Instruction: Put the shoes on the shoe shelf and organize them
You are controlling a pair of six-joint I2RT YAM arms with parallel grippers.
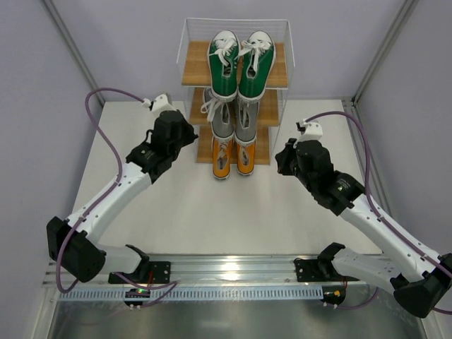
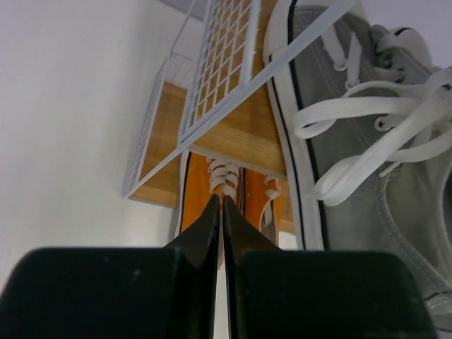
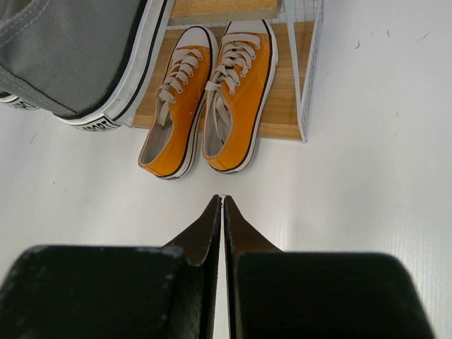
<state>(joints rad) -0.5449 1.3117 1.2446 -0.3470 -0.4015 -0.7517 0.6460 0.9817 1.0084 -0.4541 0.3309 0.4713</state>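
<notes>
The shoe shelf (image 1: 195, 72) stands at the back of the table with all three pairs on it. The green sneakers (image 1: 240, 63) are on the top board, the grey sneakers (image 1: 233, 116) on the middle board, the orange sneakers (image 1: 233, 157) on the bottom board with their heels over the front edge. My left gripper (image 1: 189, 135) is shut and empty, left of the shelf. My right gripper (image 1: 281, 157) is shut and empty, right of the shelf. The orange pair (image 3: 208, 99) and a grey shoe (image 3: 70, 56) show in the right wrist view. In the left wrist view a grey shoe (image 2: 367, 141) and the orange pair (image 2: 233, 194) show.
The white table (image 1: 226, 212) spreads in front of the shelf. Purple cables (image 1: 106, 127) loop over both arms. A metal rail (image 1: 226, 272) with the arm bases runs along the near edge. Grey walls close in at the back and sides.
</notes>
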